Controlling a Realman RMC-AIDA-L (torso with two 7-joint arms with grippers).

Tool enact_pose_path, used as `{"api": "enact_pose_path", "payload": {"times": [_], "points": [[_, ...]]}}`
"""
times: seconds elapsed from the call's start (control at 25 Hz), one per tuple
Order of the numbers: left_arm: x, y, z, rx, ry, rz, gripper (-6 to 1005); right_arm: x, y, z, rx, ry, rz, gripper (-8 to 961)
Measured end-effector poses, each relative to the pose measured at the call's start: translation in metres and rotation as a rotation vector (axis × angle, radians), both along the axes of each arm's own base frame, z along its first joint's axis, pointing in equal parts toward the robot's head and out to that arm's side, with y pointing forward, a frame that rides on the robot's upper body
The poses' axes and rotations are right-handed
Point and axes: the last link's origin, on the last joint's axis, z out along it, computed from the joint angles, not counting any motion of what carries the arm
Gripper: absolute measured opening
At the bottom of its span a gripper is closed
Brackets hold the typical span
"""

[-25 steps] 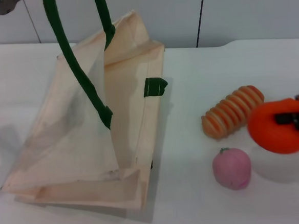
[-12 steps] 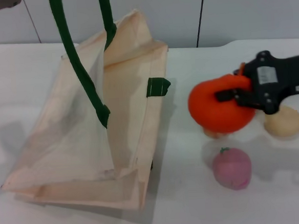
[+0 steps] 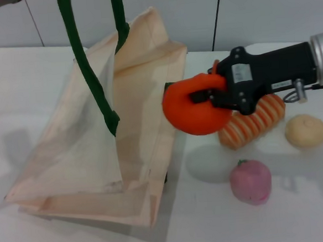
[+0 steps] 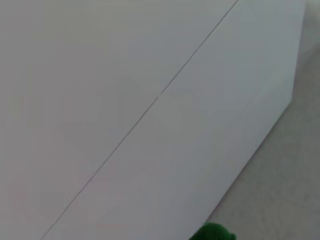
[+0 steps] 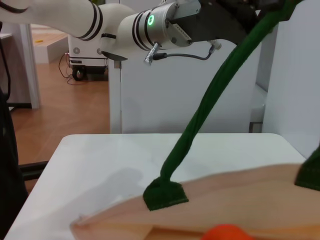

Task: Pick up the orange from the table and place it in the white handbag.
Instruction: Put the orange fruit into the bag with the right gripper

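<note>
The orange (image 3: 190, 112) is gripped in my right gripper (image 3: 204, 98), which is shut on it and holds it in the air just above the right edge of the white handbag (image 3: 91, 142). The top of the orange shows in the right wrist view (image 5: 227, 233), close to the bag's cream rim (image 5: 240, 200). The bag lies slanted on the white table (image 3: 268, 219), its mouth held open. Its dark green handles (image 3: 89, 76) are pulled straight up. In the right wrist view one handle (image 5: 210, 115) runs up into my left gripper (image 5: 272, 7), which is shut on it.
A striped orange-and-cream bread (image 3: 261, 118) lies under my right gripper. A pink peach (image 3: 250, 181) and a pale beige round item (image 3: 305, 131) sit to the right of the bag. A wall stands behind the table's far edge.
My right gripper has carried the orange leftward, from above the bread to the bag's right edge. The beige round item is uncovered now. The bag has shifted slightly.
</note>
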Motion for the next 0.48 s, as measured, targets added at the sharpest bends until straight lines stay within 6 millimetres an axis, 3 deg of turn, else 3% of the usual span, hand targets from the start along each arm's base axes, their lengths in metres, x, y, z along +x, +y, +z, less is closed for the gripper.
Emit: {"api": "enact_pose_path", "payload": {"times": [0.48], "points": [[0.005,0.003,-0.003,-0.016,-0.009,-0.018,114,-0.026,0.018,-0.033,0.042,0.021,-0.005,88]]}}
